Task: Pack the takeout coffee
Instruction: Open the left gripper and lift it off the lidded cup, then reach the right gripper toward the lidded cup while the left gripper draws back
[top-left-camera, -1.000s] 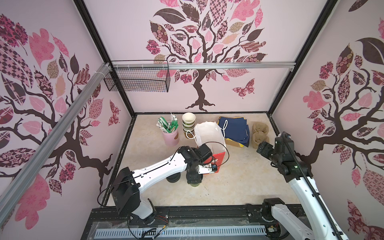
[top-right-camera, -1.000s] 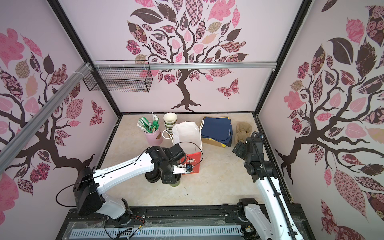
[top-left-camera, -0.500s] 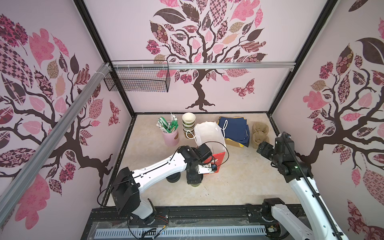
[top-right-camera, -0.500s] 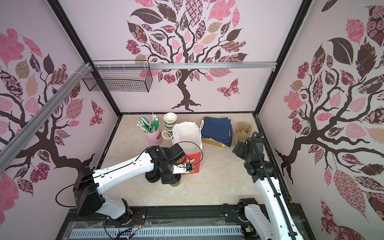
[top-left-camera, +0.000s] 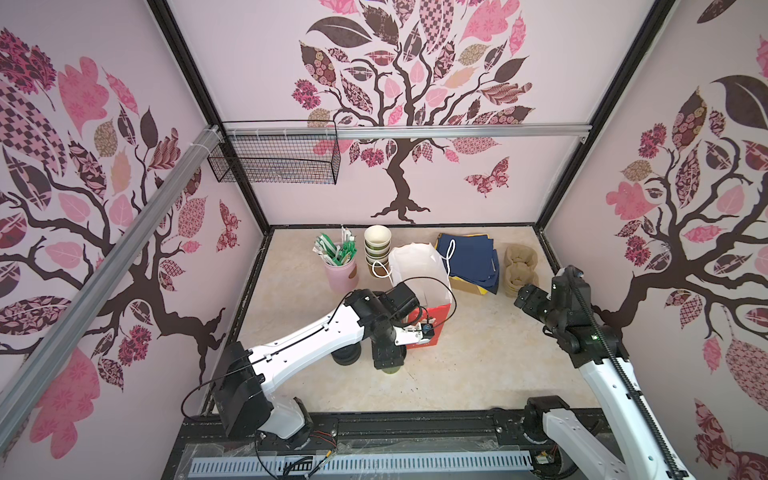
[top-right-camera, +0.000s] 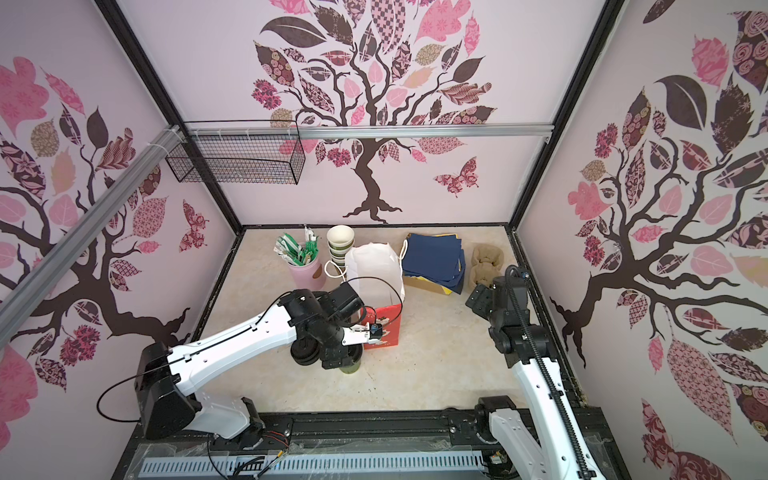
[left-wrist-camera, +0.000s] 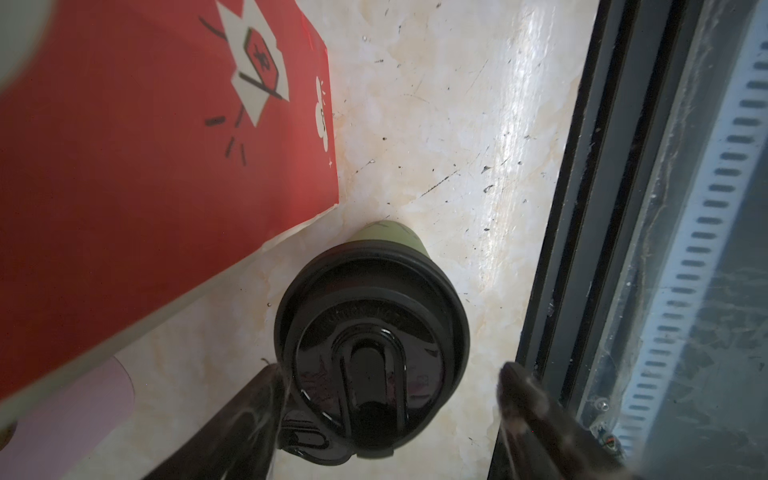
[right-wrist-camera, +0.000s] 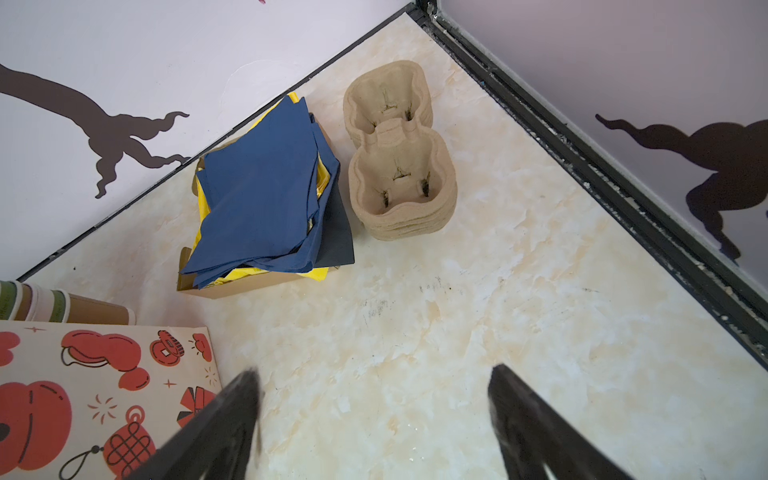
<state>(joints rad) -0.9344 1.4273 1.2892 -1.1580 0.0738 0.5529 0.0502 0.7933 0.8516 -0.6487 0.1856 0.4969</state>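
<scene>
1. Green paper under a black sip lid (left-wrist-camera: 370, 332) — that's the only lidded takeout cup (left-wrist-camera: 390, 235) that can be made out. It is stood upright on the table (top-left-camera: 478, 374), just on the near side of the red-and-white bag (left-wrist-camera: 124, 166). The stack of spare lids (top-left-camera: 347, 357) is right beside it on the left. More cups are stacked at the back, and the inside of the bag can't be read.
2. The left gripper (left-wrist-camera: 388, 374) is hung right over the lid with its fingers (left-wrist-camera: 266, 386) spread to either side. One tip is about at the rim, the other clearly apart. Nothing is pinched.
3. The right gripper (right-wrist-camera: 374, 372) is parked far off to the right over bare table, fingers spread wide, nothing held.
4. What could go wrong, as a guess:
   - If the squeeze is taken on the lid instead of the cup wall, the lid could be popped off or the paper crushed.
   - The bag isn't braced by anything — it could get shoved or tipped if its edge is clipped on the way in.
</scene>
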